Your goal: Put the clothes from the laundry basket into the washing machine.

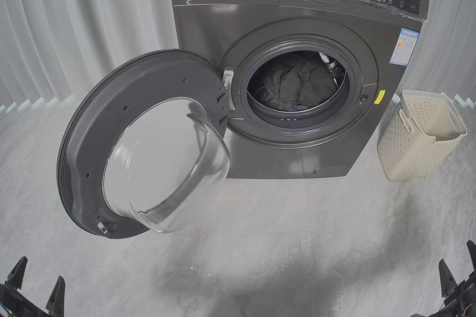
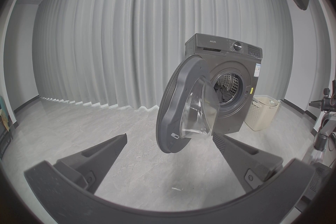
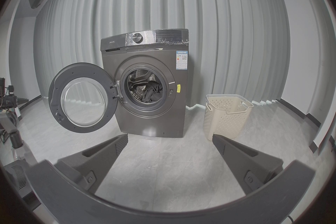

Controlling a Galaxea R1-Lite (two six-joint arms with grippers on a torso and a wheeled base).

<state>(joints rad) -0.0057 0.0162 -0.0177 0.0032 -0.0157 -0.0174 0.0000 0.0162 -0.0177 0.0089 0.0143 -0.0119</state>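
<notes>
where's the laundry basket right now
The laundry basket stands on the floor at the right of the head view, close beside the right side of the washing machine, opposite its open door.

The washing machine (image 1: 297, 11) stands on the floor (image 1: 297, 234) before me, with the curtain (image 1: 74, 11) behind it and its door (image 1: 99, 125) swung out to the left. The clothes (image 1: 297, 82) lie inside the machine, and the laundry basket (image 1: 421, 144) sits on the floor just beside it, on its right. My left gripper (image 1: 40, 269) and right gripper (image 1: 456, 253) are near me, well apart from the machine.
</notes>
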